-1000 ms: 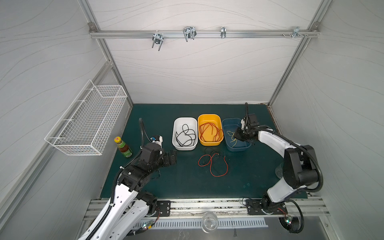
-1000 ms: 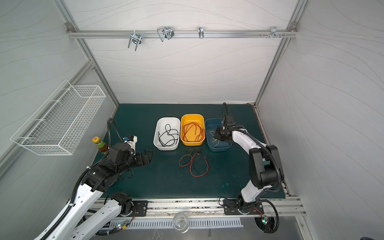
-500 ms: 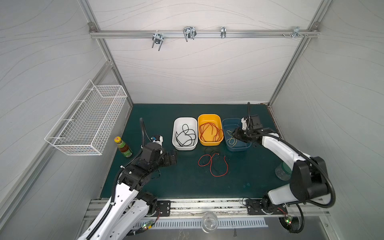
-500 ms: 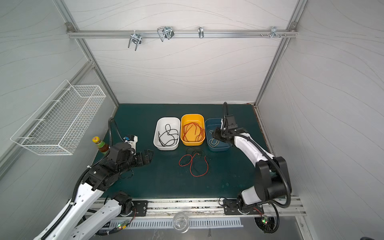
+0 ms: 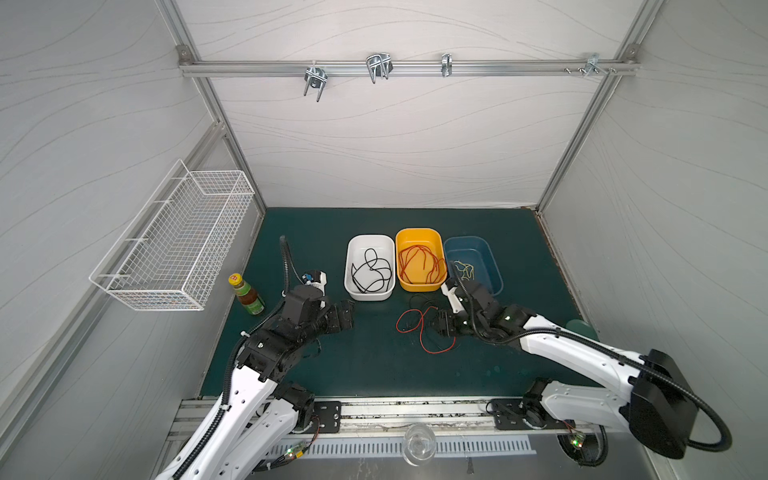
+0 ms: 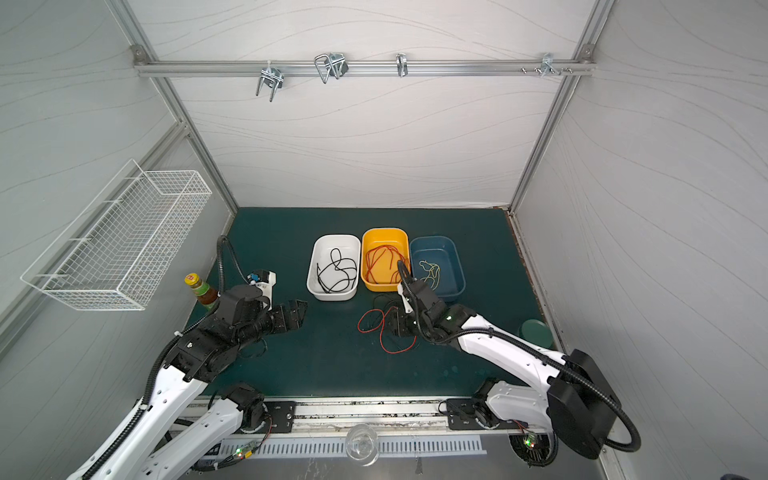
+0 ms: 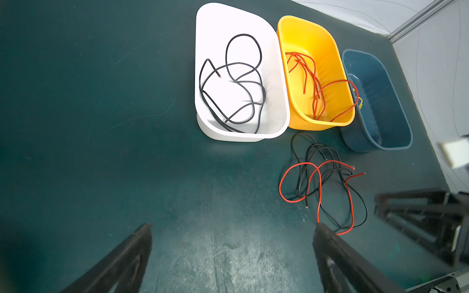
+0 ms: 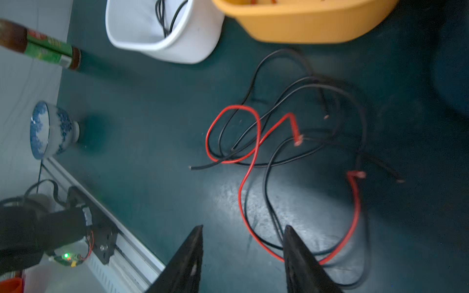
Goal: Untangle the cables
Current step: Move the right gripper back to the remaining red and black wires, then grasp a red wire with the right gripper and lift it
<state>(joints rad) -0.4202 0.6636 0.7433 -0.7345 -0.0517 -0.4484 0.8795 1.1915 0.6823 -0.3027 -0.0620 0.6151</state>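
Setting: a dark green tabletop (image 5: 374,365) is lying inside a white booth
Bins: three are standing abreast, white bin (image 5: 347,266), yellow bin (image 5: 417,231), blue bin (image 5: 494,266)
Tangle: one red and seemingly two black cables (image 7: 320,187) are lying knotted before the yellow bin
Grippers: two; left gripper (image 7: 232,227) is hanging wide apart, empty; right gripper (image 8: 243,228) is hovering over the cables, parted, empty
Risk: pinching crossed strands would be tightening the knot

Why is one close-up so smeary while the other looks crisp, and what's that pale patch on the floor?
Right wrist view: what looks like motion blur smears the loose cables and the bottle. Left wrist view: sharp, the white bin crisply edged. Both wrist views: the pale patch is light glaring off the green mat.
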